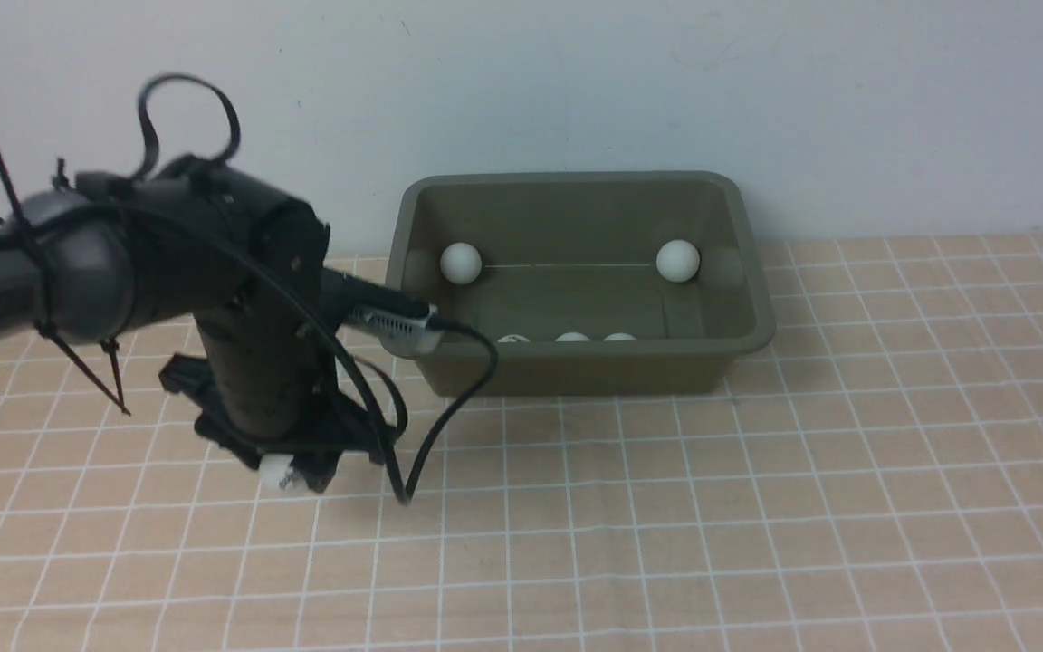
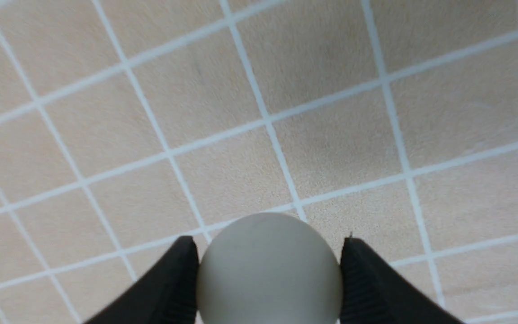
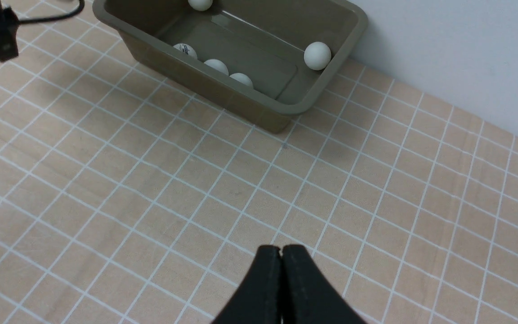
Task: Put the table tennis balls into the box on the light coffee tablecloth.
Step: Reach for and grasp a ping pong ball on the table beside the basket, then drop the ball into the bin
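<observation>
Left gripper point(image 2: 270, 274) is clamping the last loose table tennis ball point(image 2: 270, 270), both black fingers point(image 2: 169, 288) pressing on opposite sides at the ball's widest line, which is why it is sitting centred and not squirting out. In the front view the ball point(image 1: 274, 470) is showing as a white blob under the left wrist, low over the light coffee tablecloth point(image 1: 757, 507), near the box point(image 1: 576, 371) but off its left front corner, not touching it. The ball is just clear of the cloth. Five balls are already lying in the box: one in the far left corner point(image 1: 461, 263), one in the far right corner point(image 1: 677, 260), and three in a row against the near wall point(image 1: 572, 338), so only their tops are peeking over the rim from the front; the right wrist view is showing them properly point(image 3: 216, 65). They are likely settling at walls and corners because the floor lets them roll. Right gripper point(image 3: 281, 256) is sitting closed on nothing, fingertips touching, parked over bare cloth well apart from the box, presumably to keep out of the way. My read: this is the grasp step on ball six; next is lifting over the flared rim and letting go inside. Risk: the left arm's cable point(image 1: 449, 407) is hanging just in front of the box.
</observation>
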`<control>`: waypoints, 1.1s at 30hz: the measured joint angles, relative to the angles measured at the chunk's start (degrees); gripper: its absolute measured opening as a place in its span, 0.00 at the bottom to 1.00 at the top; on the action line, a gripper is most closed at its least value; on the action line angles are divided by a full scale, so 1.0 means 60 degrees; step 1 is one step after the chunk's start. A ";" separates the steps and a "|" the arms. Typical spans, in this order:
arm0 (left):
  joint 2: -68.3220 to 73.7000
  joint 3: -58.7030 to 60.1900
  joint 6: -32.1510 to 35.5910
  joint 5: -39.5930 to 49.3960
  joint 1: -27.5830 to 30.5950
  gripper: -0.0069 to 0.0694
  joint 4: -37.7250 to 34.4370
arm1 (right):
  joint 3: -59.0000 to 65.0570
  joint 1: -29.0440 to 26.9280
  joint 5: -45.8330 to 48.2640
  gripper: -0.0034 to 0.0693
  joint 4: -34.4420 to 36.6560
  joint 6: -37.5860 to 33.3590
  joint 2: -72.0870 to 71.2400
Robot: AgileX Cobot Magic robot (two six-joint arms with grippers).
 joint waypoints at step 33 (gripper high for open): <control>0.2306 -0.2921 0.3215 -0.4670 0.0000 0.69 -0.3554 | 0.0000 0.0000 0.0000 0.02 0.0000 0.0048 0.0000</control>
